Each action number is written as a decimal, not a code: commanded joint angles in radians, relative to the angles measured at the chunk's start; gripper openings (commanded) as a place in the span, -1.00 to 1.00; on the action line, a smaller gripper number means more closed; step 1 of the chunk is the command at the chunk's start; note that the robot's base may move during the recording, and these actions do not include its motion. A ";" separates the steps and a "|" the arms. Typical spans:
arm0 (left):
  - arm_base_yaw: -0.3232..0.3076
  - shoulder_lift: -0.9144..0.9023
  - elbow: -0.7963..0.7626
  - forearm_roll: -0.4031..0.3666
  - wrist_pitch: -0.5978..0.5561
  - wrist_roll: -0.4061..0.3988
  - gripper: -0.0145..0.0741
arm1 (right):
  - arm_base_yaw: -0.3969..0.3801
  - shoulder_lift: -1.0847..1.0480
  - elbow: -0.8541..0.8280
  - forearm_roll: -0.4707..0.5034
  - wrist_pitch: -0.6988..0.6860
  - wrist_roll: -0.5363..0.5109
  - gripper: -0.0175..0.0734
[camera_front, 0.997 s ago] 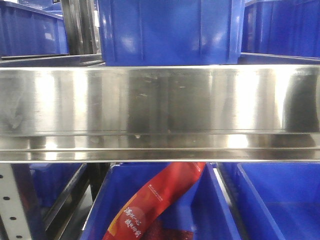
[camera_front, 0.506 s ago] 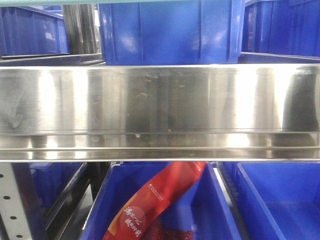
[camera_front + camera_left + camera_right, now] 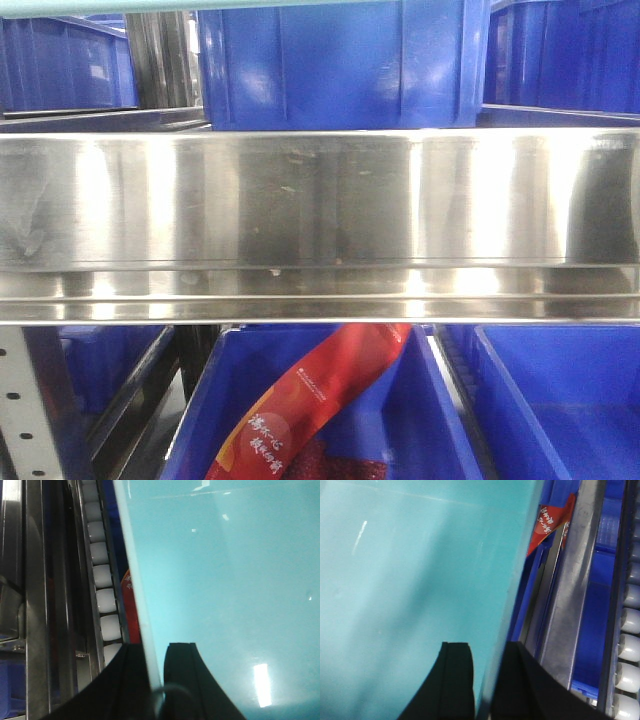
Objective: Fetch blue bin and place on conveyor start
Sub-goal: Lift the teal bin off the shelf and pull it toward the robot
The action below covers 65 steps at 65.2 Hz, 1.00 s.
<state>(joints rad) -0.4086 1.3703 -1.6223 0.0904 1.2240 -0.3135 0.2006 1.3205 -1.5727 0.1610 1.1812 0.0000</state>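
Left hand: black fingers narrowed onto the thin rim of the blue bin, one finger on each side of the wall.
Right hand: clamped the same way over a rim edge of the bin.
Bin's place: held between both hands, filling each wrist view just beyond the fingers.
Bin's heading: the rim runs straight ahead from the left hand, leaning slightly left, and ahead from the right hand, leaning right. Its full outline is cut off, so the long axis cannot be told.
Bin's make: smooth glossy aqua plastic with a pale thin rim and small light glints.
Outward of the left hand: a red packet, then a row of white rollers, then a steel shelf rail.
Outward of the right hand: the packet, royal-blue bins, the rail, more rollers.
Farthest, front view: the brushed steel rail spans the frame, with a ribbed royal-blue bin above and another below holding the packet.
Change: earlier the front view's top edge showed no aqua. Now a thin aqua strip lies along its left part.
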 commanded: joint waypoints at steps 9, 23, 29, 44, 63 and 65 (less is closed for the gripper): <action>0.007 -0.016 -0.003 0.076 -0.008 0.021 -0.92 | -0.007 -0.026 -0.002 -0.042 -0.023 -0.035 -0.95; 0.007 -0.016 -0.003 0.078 -0.121 0.021 -0.92 | -0.007 -0.026 -0.002 -0.042 -0.027 -0.035 -0.95; 0.007 -0.016 -0.003 0.078 -0.176 0.021 -0.92 | -0.007 -0.026 -0.002 -0.042 -0.051 -0.035 -0.95; 0.007 -0.016 -0.003 0.078 -0.316 0.021 -0.92 | -0.007 -0.026 -0.002 -0.042 -0.119 -0.035 -0.95; 0.007 -0.016 -0.003 0.078 -0.485 0.021 -0.92 | -0.007 -0.026 -0.002 -0.042 -0.221 -0.035 -0.95; 0.007 -0.016 -0.003 0.078 -0.504 0.021 -0.92 | -0.007 -0.026 -0.002 -0.042 -0.238 -0.035 -0.95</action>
<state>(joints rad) -0.4086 1.3720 -1.6200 0.1636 0.8340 -0.3028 0.1970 1.3163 -1.5721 0.1228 1.0021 0.0000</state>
